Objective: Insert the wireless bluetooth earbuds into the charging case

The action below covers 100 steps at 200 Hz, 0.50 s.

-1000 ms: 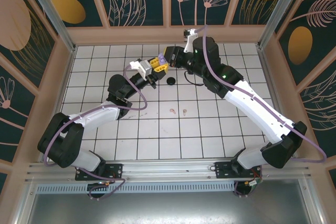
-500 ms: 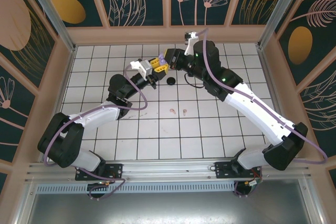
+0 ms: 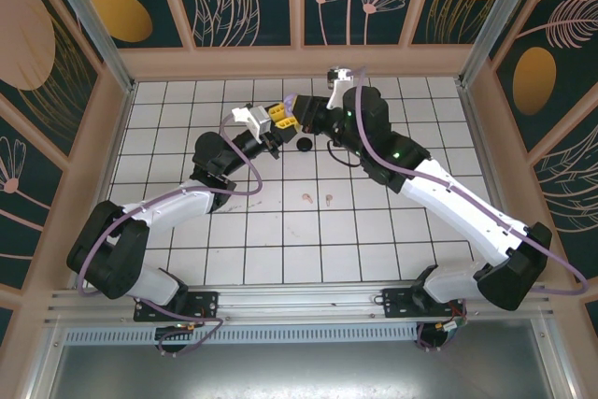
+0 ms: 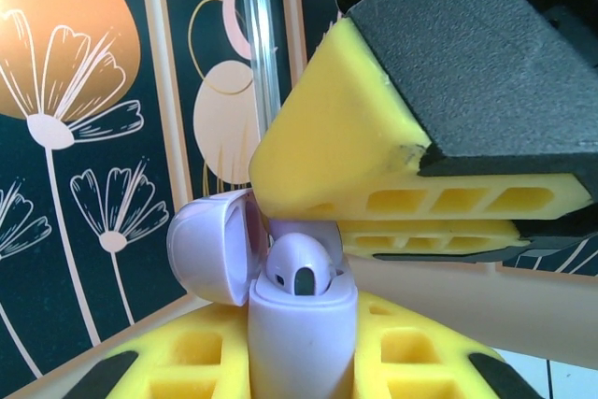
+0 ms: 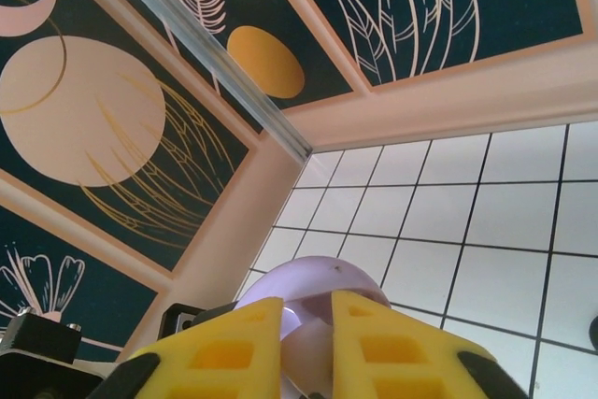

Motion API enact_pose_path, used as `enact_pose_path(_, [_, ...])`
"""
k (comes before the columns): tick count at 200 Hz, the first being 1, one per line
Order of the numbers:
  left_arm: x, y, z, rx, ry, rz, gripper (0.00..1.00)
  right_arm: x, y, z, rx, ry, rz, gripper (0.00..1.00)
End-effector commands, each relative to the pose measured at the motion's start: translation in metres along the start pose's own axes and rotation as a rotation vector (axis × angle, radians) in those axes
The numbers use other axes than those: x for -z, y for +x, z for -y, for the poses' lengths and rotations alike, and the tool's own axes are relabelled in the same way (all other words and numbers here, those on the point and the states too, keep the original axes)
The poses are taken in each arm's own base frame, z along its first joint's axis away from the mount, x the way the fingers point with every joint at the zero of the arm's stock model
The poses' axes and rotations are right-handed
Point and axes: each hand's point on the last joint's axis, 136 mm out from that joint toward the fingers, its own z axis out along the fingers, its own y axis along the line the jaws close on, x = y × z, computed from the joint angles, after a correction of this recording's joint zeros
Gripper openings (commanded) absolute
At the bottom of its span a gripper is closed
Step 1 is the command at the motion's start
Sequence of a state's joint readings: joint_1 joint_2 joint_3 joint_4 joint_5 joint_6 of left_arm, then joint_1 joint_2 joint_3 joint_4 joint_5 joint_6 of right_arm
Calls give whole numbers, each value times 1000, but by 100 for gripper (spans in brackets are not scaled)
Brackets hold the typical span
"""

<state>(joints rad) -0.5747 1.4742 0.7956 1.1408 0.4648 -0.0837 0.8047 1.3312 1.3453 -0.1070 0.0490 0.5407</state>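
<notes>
Sitting in open lilac case point(image 4: 301, 348): lilac earbud point(image 4: 299, 270).

Right end effector point(image 3: 297, 107) crowds above the case point(image 4: 304, 343); near tiles point(image 3: 308, 249) open.

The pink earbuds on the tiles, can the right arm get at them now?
Probably yes: the pink earbuds lie uncovered on the tiles, nothing above them, though the right gripper is at the lilac case.

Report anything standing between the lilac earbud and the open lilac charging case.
Nothing visible does. The lid is swung aside to the left, and the lilac earbud already sits in the mouth of the charging case.
</notes>
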Motion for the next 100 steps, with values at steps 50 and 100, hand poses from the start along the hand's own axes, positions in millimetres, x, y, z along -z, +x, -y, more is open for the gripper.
enact_pose_path(50, [-3,-37,2,-28,11,101,0,17,-24,2,-17,58,68,54])
enact_pose_path(100, [-2,-26,1,-23,2,72,0,39,-51,-14,-23,14,110,60])
